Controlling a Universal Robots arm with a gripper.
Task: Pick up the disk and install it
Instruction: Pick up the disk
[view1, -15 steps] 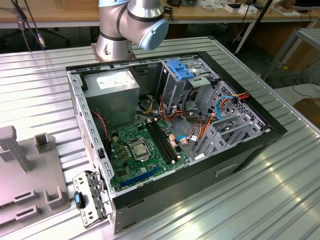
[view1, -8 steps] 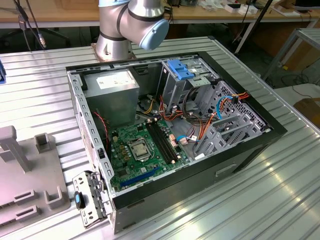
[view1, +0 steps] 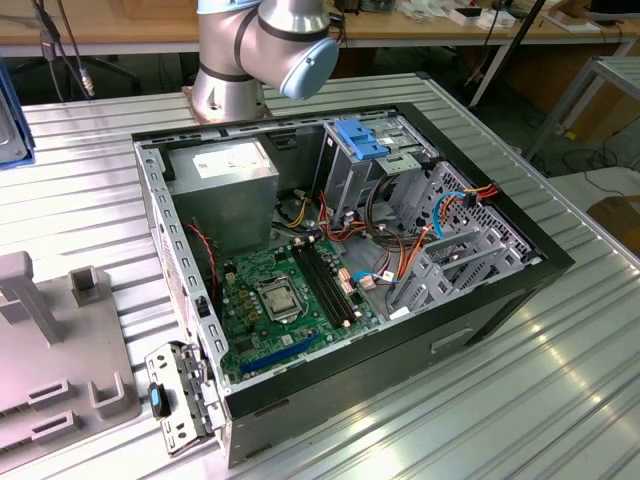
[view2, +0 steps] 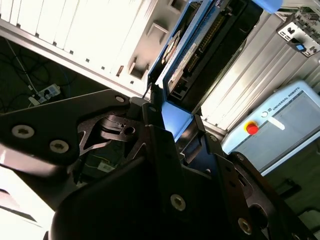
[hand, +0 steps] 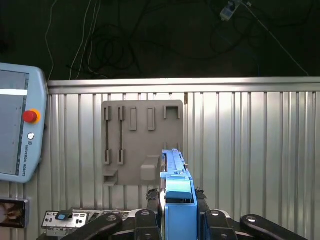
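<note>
My gripper (hand: 177, 199) is shut on the disk (hand: 174, 167), a grey drive in a bright blue carrier frame, seen edge-on in the first wrist view and lifted above the ribbed metal table (hand: 250, 150). In the second wrist view the disk (view2: 212, 42) shows its dark underside and blue rails, and the black fingers (view2: 150, 112) of the gripper (view2: 176, 120) clamp its blue end. The open computer case (view1: 480, 300) lies on the table in the exterior view, with a grey drive cage carrying a fixed blue bracket (view1: 362, 138) at its far end.
A grey slotted holder plate (hand: 142, 142) lies on the table below the held disk. A teach pendant (hand: 20, 130) with a red stop button rests beside it. In the exterior view a grey fixture (view1: 40, 340) sits left of the case, and the arm's base (view1: 250, 60) stands behind it.
</note>
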